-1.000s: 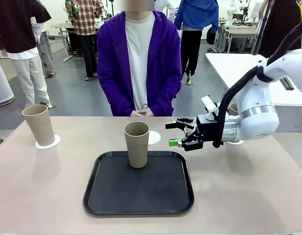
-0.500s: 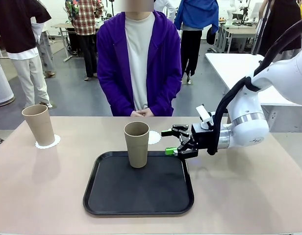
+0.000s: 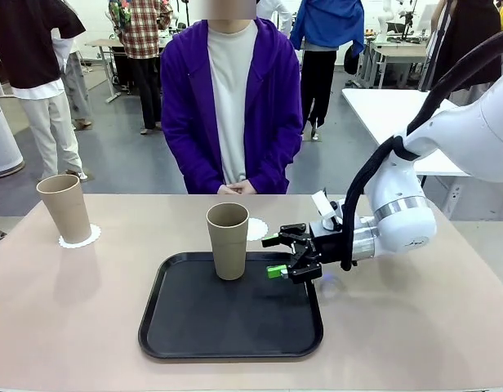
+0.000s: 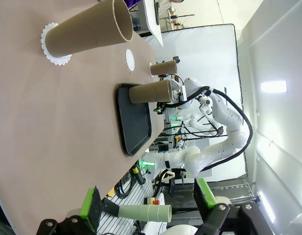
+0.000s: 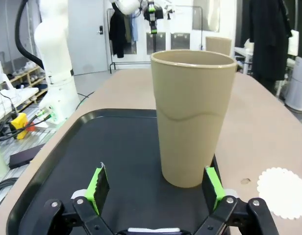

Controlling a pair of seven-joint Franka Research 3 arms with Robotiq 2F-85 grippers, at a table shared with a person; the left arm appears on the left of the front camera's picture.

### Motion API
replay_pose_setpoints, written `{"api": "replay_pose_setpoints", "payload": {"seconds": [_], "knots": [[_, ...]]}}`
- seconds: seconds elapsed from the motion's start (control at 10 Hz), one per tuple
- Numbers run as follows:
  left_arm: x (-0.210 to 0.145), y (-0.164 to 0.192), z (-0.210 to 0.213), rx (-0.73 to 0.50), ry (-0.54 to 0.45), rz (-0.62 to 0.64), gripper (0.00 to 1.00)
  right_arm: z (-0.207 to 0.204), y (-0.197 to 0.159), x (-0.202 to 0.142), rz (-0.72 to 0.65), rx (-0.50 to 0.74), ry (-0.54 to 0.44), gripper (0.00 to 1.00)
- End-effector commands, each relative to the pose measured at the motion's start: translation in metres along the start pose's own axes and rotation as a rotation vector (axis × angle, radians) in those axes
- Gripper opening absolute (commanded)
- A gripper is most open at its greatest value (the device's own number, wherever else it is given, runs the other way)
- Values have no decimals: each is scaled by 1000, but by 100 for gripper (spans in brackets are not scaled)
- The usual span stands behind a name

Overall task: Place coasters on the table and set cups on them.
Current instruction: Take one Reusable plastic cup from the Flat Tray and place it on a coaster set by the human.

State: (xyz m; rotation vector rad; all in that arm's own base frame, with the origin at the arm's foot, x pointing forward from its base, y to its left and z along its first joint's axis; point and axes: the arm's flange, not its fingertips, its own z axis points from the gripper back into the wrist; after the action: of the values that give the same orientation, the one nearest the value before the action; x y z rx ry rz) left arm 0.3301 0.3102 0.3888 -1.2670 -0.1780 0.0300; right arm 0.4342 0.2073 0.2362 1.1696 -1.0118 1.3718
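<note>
Item: cup (image 3: pixel 228 240), upright on black tray (image 3: pixel 186 339), far edge. Right gripper (image 3: pixel 278 255) just beside it, jaws wide, holding nothing. Advance level until pads straddle lower wall; close gently (tall, tippable). Destination: bare coaster (image 3: pixel 256 229) behind.

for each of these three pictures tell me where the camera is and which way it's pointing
Front view: robot's side of the beige matte table, facing the person in the purple jacket; the white right arm's open gripper nears the tall tan tumbler on the black rounded tray.
Left wrist view: rolled sideways, looking along the table past its open left gripper.
Right wrist view: low over the tray, facing the tumbler, green pads either side.
Shared: all three show that tumbler.
</note>
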Motion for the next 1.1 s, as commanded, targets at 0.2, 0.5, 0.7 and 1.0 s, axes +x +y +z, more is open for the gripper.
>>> {"api": "replay_pose_setpoints", "payload": {"seconds": [0.2, 0.5, 0.7, 1.0], "knots": [[-1, -1, 1, 3, -3, 1, 100, -15, -7, 11, 0, -5, -55, 100], [-1, -1, 1, 3, -3, 1, 100, -19, -13, 12, -44, -16, -79, 100], [-1, -1, 1, 3, -3, 1, 100, -25, -16, 12, -104, -40, -53, 100], [-1, -1, 1, 3, -3, 1, 100, -31, -19, 12, -120, -52, -24, 100]]}}
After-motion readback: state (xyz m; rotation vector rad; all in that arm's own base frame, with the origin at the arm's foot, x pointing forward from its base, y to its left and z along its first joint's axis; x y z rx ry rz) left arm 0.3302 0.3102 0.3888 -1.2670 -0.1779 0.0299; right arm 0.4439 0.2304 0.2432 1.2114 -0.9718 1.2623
